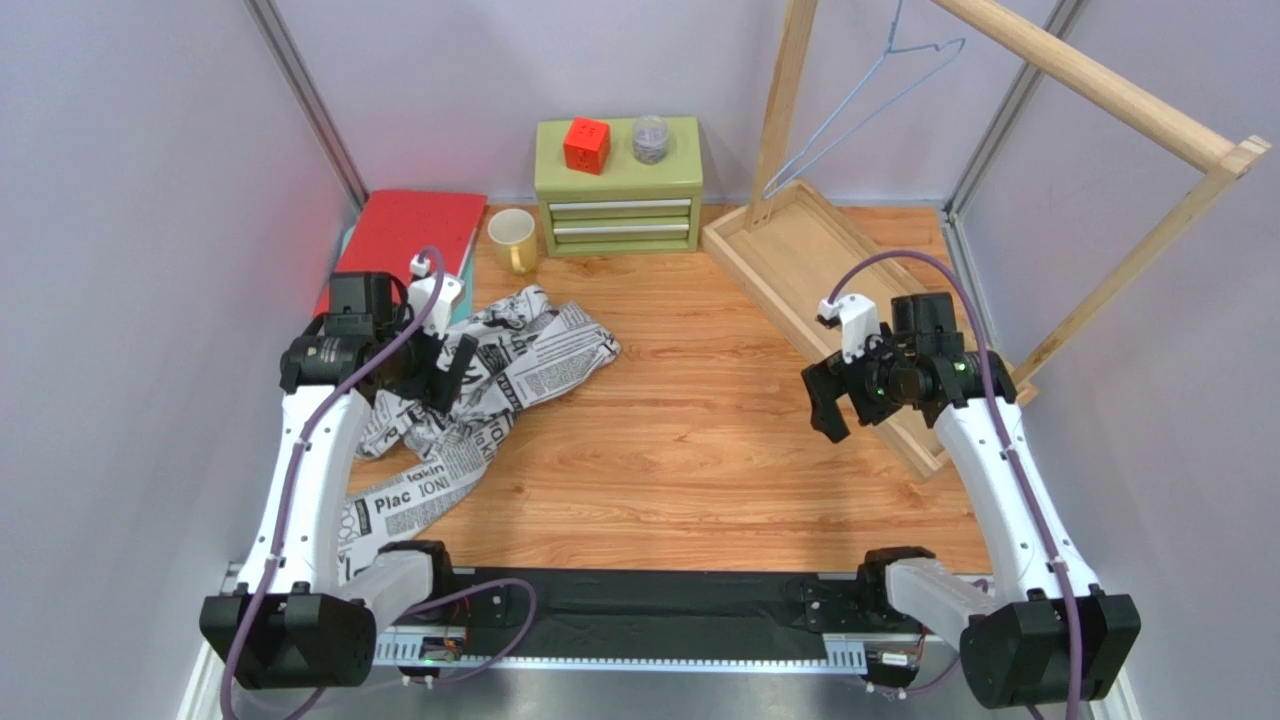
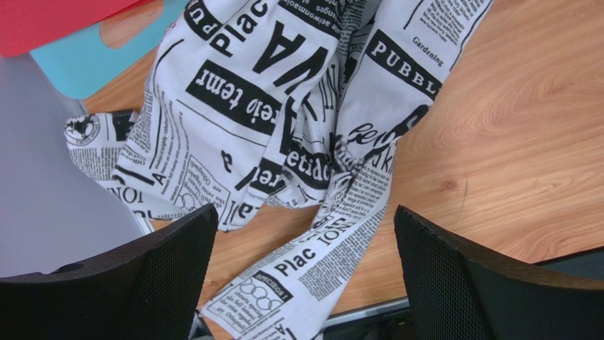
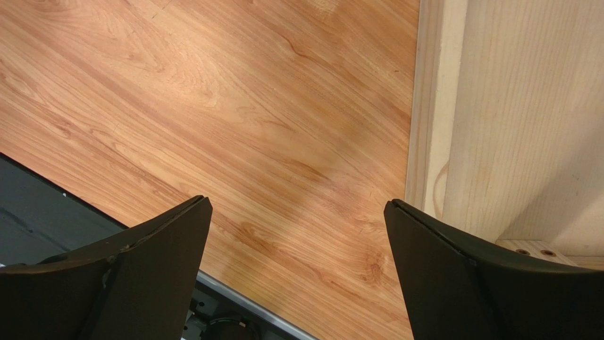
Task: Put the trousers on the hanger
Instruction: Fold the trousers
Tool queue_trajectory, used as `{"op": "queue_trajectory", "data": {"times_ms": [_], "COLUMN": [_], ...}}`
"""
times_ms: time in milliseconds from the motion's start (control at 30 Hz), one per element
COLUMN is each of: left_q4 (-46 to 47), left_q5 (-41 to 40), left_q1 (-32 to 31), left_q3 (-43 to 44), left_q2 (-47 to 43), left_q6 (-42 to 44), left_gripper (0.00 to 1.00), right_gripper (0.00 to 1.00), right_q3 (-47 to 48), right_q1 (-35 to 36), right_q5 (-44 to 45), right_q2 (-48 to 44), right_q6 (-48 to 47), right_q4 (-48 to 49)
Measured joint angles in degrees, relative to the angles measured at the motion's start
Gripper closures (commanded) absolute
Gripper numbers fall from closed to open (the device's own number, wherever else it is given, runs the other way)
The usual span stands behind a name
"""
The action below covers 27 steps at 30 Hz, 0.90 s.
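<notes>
The trousers, white with black newspaper print, lie crumpled on the left of the wooden table; one leg trails toward the near edge. They fill the left wrist view. My left gripper is open and empty, hanging well above the trousers. The pale blue-grey wire hanger hangs from the wooden rack's top bar at the back right. My right gripper is open and empty above bare table beside the rack's base. The hanger is out of both wrist views.
A light wooden rack frame with a tray base stands at the right. A green drawer chest with a red cube and a small jar is at the back. A yellow mug and red folder sit back left.
</notes>
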Motion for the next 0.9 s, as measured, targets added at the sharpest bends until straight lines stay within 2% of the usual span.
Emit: {"op": "queue_trajectory", "data": {"times_ms": [100,333,567,733,767,833,867,900], "left_q4": [-0.13,2.80,7.34,10.49,10.64,10.67,10.29,9.84], "left_q5": [-1.16,-6.12,-12.76,-16.48,-16.68,-16.76,-16.63,-16.24], "left_q1": [-2.25,-14.53,-23.98,-27.65,-27.96,-28.06,-28.04,-28.04], "left_q3": [0.44,2.27,10.10,16.65,17.64,19.50,20.52,21.55], "left_q2": [1.84,11.98,28.44,40.70,42.91,46.47,48.24,49.77], "left_q6": [1.38,4.26,5.90,6.12,6.08,5.86,5.55,5.20], "left_gripper": [0.00,0.00,0.00,0.00,0.06,0.26,0.57,0.76], "right_gripper": [0.00,0.00,0.00,0.00,0.00,0.00,0.00,0.00], "right_q3": [-1.03,-1.20,-1.20,-1.20,-1.20,-1.20,-1.20,-1.18], "right_q1": [0.00,0.00,0.00,0.00,0.00,0.00,0.00,0.00], "right_q5": [-0.04,-0.07,-0.13,0.13,0.28,0.46,0.48,0.52], "right_q2": [0.83,4.68,6.08,6.67,6.69,6.69,6.78,6.84], "right_q6": [0.00,0.24,0.94,1.16,1.16,1.14,1.14,1.11], "right_q4": [0.09,1.40,2.54,2.71,2.71,2.71,2.69,2.67]}}
